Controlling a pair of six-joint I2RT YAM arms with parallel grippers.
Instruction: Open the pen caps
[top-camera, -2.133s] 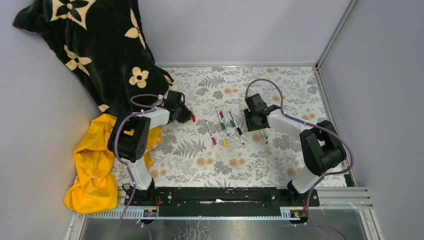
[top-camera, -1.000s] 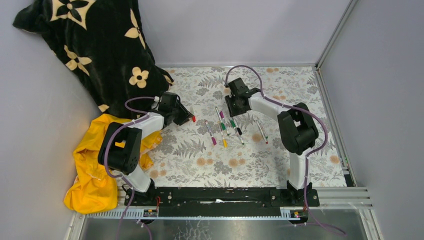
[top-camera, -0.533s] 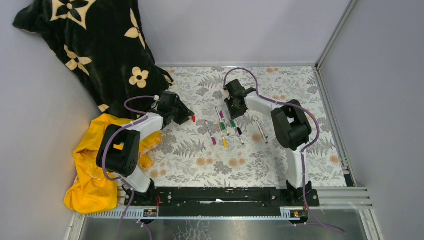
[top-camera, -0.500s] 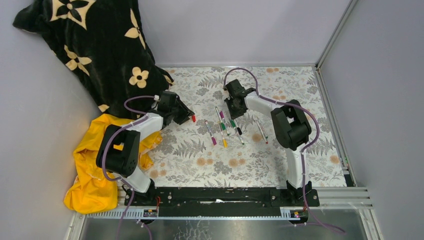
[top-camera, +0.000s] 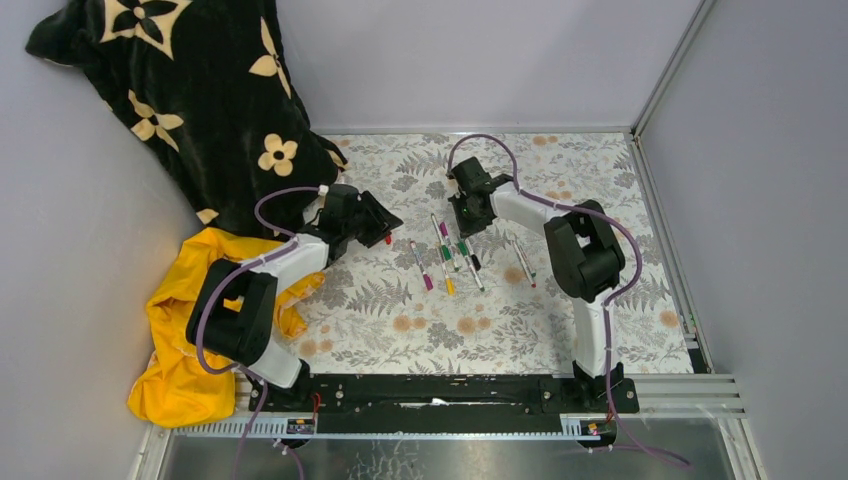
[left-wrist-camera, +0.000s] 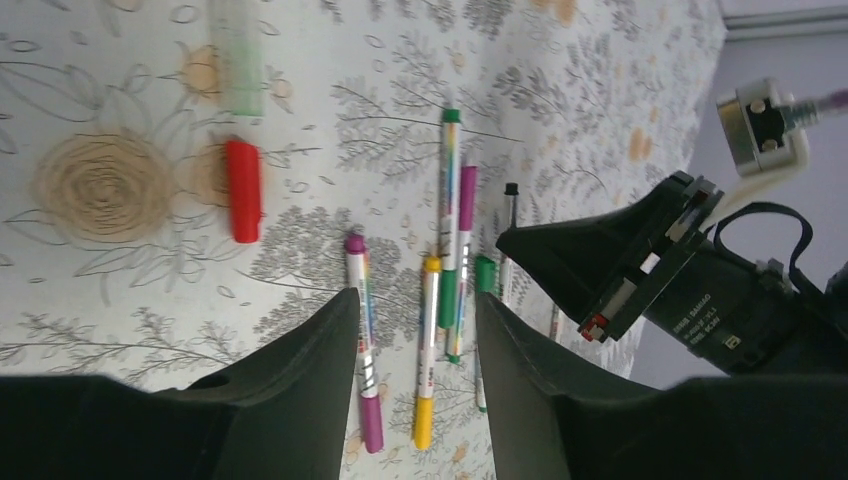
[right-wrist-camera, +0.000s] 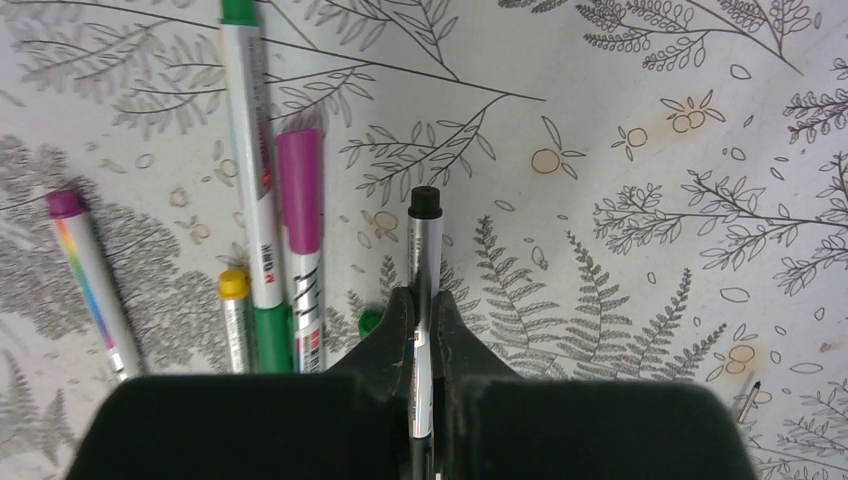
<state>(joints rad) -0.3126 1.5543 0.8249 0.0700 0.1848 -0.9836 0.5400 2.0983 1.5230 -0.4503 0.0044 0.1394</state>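
Several pens (top-camera: 447, 256) lie side by side on the floral table cover, slim whitish barrels with magenta, yellow and green ends. My right gripper (right-wrist-camera: 422, 300) is shut on the barrel of a black-ended pen (right-wrist-camera: 424, 235), which lies against the cover and points away from the fingers. In the top view the right gripper (top-camera: 466, 228) sits at the far end of the pen group. A loose red cap (left-wrist-camera: 242, 190) rests on the cover by itself. My left gripper (left-wrist-camera: 415, 298) hovers open above the cover near a magenta-ended pen (left-wrist-camera: 360, 340) and a yellow-ended pen (left-wrist-camera: 428, 350), holding nothing.
A black blanket with cream flowers (top-camera: 190, 90) fills the far left corner, and a yellow cloth (top-camera: 190, 320) is heaped beside the left arm. Two more pens lie together to the right of the group. Grey walls close the table in.
My right gripper has closed on the black-ended pen. My left gripper has opened wider and shifted a little to the right, with the red cap lying on the cover beside it.
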